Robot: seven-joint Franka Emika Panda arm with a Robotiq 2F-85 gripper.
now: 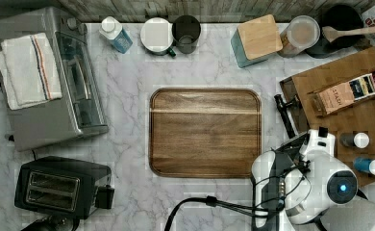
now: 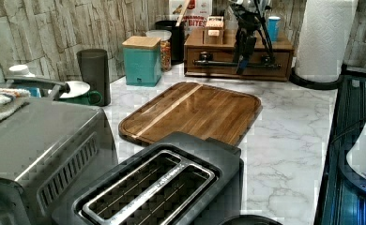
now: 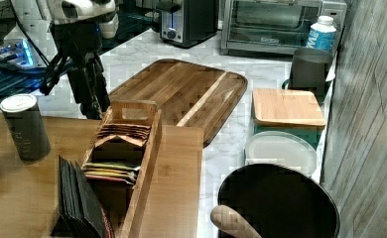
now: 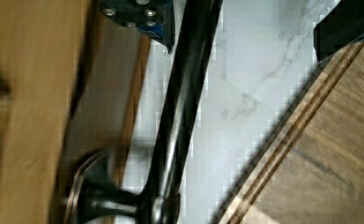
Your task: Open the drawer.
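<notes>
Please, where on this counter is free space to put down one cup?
Bare marble lies between the cutting board and the toaster oven, also between the board and the toaster. The back row of jars and the drawer side are crowded.

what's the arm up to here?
The arm has its gripper down at the drawer handle, one finger on each side of the black bar. In the top view the drawer looks shut under the wooden cabinet top. The cutting board lies bare in the middle of the counter.
</notes>
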